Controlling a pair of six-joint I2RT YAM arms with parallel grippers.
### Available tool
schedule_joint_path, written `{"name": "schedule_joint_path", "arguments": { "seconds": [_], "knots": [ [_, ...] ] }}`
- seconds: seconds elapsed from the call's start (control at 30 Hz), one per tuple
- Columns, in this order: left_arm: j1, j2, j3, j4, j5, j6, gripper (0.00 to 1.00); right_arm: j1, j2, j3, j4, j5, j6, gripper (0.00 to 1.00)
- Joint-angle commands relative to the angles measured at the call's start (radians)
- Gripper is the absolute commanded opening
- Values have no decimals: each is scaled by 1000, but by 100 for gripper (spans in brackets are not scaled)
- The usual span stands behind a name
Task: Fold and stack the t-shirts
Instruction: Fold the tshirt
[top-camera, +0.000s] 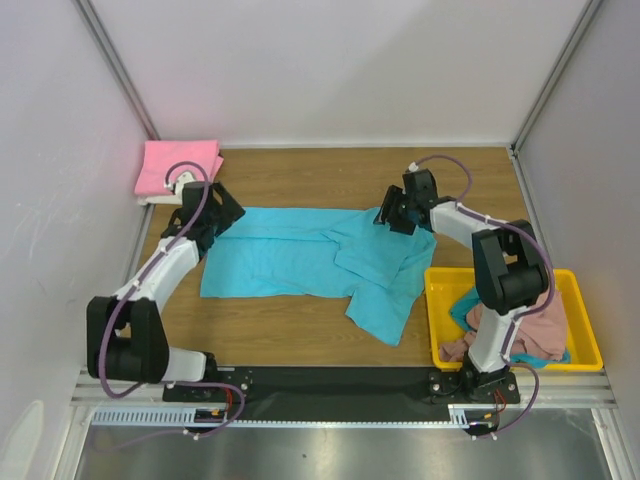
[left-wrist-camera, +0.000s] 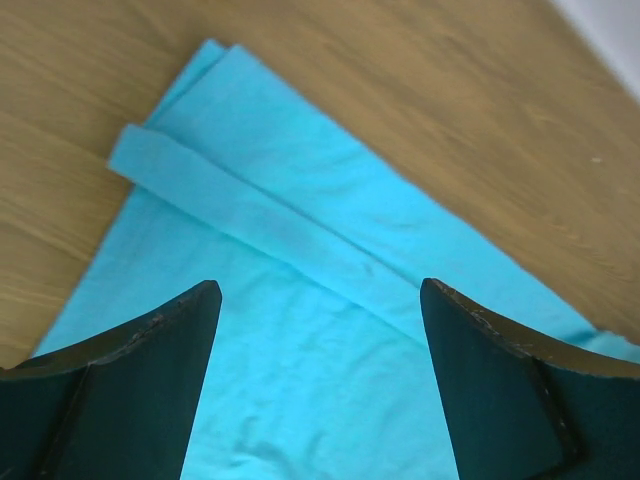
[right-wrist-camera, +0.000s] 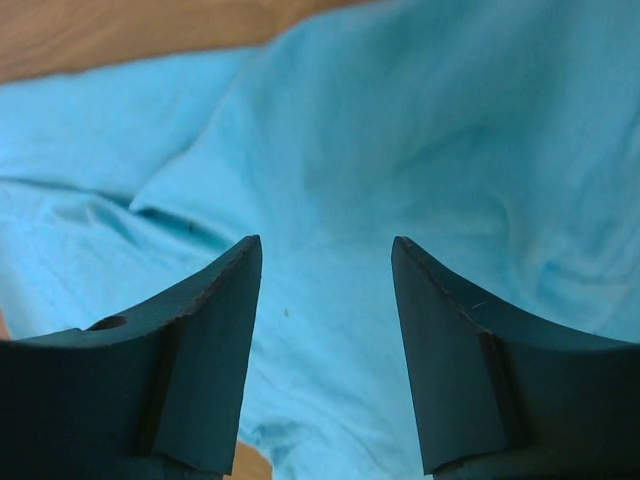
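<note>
Both arms reach forward, left claw (left-wrist-camera: 318, 300) and right claw (right-wrist-camera: 326, 255) open, empty, above the turquoise t-shirt (top-camera: 280, 265).

We see a light brown wood-grain tabletop (top-camera: 300, 180) in the frame's centre, enclosed by plain white wall panels (top-camera: 330, 60) left, top and right. Grey metal corner posts (top-camera: 116, 65) slant through both upper corners; the lighting is even.

A robotics lab test cell: plain white walls (top-camera: 350, 70) in metal framing (top-camera: 118, 70) enclose a wood-grain surface (top-camera: 290, 335) from 9 through 12 to 3 o'clock, with a cabled left arm (top-camera: 165, 265) and right arm (top-camera: 500, 270) bolted to a black rail (top-camera: 330, 381) at 6 o'clock.
</note>
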Motion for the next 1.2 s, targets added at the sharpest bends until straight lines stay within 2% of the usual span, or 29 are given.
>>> {"name": "schedule_joint_path", "arguments": {
  "seconds": [0.0, 0.07, 0.23, 0.47, 0.73, 0.97, 1.17],
  "knots": [
    [89, 63, -5, 12, 74, 71, 87, -11, 60, 105, 11, 41, -13, 59],
    [147, 98, 2, 16, 77, 67, 86, -31, 114, 145, 2, 39, -10, 56],
    [194, 233, 57, 12, 39, 74, 85, -60, 171, 160, -10, 39, 5, 49],
    [238, 341, 149, 15, 24, 96, 84, -83, 176, 139, -49, 79, -13, 48],
    [240, 416, 252, 10, 1, 160, 83, -117, 183, 128, -67, 84, -18, 45],
    [231, 458, 263, 26, 61, 243, 78, -120, 174, 125, -87, 85, -13, 45],
    [186, 523, 355, -65, -13, 370, 78, -120, 162, 113, -90, 82, -12, 44]
  ]
}}
